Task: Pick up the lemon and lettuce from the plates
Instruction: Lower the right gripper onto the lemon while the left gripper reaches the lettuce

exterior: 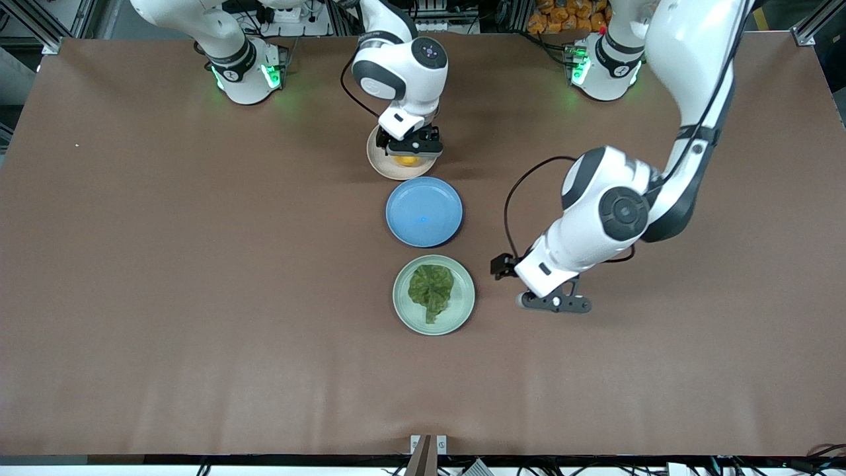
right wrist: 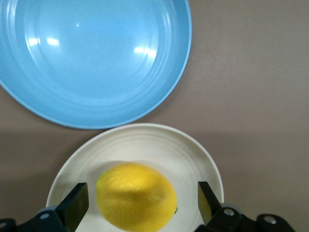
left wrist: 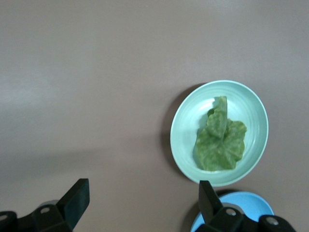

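Note:
The yellow lemon (exterior: 406, 160) (right wrist: 136, 195) lies on the beige-pink plate (exterior: 379, 160) (right wrist: 193, 154), the plate nearest the robots' bases. My right gripper (exterior: 409, 149) (right wrist: 143, 203) is low over that plate, open, its fingers (right wrist: 77, 205) on either side of the lemon with gaps. The dark green lettuce (exterior: 431, 289) (left wrist: 219, 141) lies flat on the mint green plate (exterior: 462, 311) (left wrist: 186, 128), nearest the front camera. My left gripper (exterior: 554, 302) (left wrist: 143, 205) is open and empty over bare table beside the mint plate, toward the left arm's end.
An empty blue plate (exterior: 423, 211) (right wrist: 91, 58) sits between the two other plates; its edge also shows in the left wrist view (left wrist: 241, 208). The brown table (exterior: 198, 264) spreads wide on both sides of the plate row.

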Action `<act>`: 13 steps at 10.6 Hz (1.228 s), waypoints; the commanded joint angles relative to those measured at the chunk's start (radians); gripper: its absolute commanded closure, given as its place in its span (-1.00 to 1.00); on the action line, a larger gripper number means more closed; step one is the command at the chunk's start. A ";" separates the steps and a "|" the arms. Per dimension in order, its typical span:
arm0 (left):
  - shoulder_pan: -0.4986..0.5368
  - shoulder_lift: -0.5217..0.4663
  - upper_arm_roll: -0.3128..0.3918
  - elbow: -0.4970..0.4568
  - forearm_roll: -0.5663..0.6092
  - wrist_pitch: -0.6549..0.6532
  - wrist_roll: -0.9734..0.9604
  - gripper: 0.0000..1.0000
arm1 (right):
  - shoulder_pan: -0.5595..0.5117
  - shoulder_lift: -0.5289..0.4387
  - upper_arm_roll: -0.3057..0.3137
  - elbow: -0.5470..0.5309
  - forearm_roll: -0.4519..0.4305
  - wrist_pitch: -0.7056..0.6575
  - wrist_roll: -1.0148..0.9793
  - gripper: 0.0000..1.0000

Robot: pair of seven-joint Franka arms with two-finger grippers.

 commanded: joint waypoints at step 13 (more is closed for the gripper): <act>-0.318 0.278 0.143 0.022 0.070 0.509 -0.425 -1.00 | 0.021 0.080 0.011 -0.036 -0.181 0.070 0.128 0.89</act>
